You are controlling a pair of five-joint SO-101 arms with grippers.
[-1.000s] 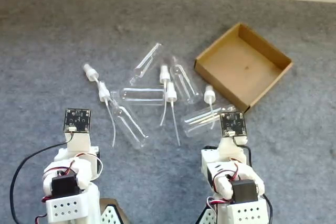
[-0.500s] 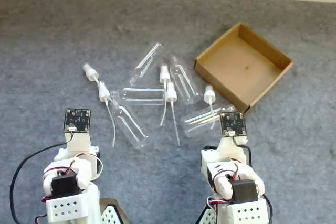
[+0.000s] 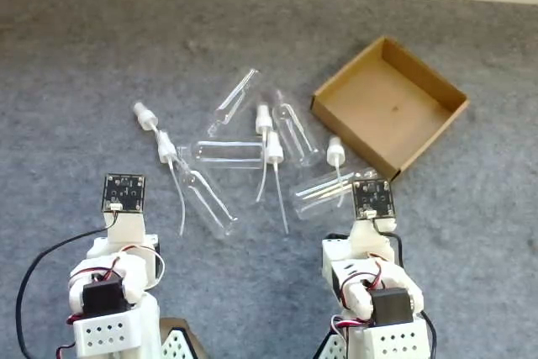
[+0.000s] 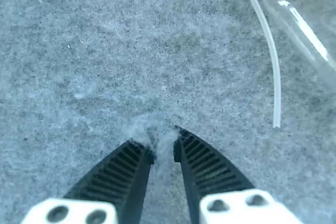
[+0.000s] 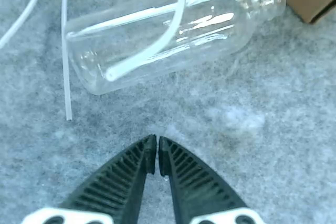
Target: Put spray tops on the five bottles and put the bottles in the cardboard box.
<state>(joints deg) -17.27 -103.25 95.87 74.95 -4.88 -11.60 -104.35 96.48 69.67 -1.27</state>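
We see a grey felt surface carrying everything. The right arm sits in front of the box's near corner. The left arm sits well apart from the box, off to its left.

The box lies open side up, turned cornerwise to the arms, with nothing in it.

All five bottles lie on their sides outside the box, to its left, and none has a top on. One bottle lies just beside the box's left corner. Another bottle lies with its neck just beside the box's near corner. Three more lie farther from the box: a bottle, a bottle, and the farthest bottle.

The five tops lie loose, each white with a thin tube. One top lies near the box's near-left wall, and its tube crosses the bottle by the near corner. Two tops lie left of the bottle by the left corner. Two tops lie farthest from the box.

The right tool is closed with its tips touching, gripping nothing, near that crossed bottle on the side away from the box. The left tool is almost closed, with a narrow slit between its tips. It grips nothing and sits low over bare felt near the farthest bottle.
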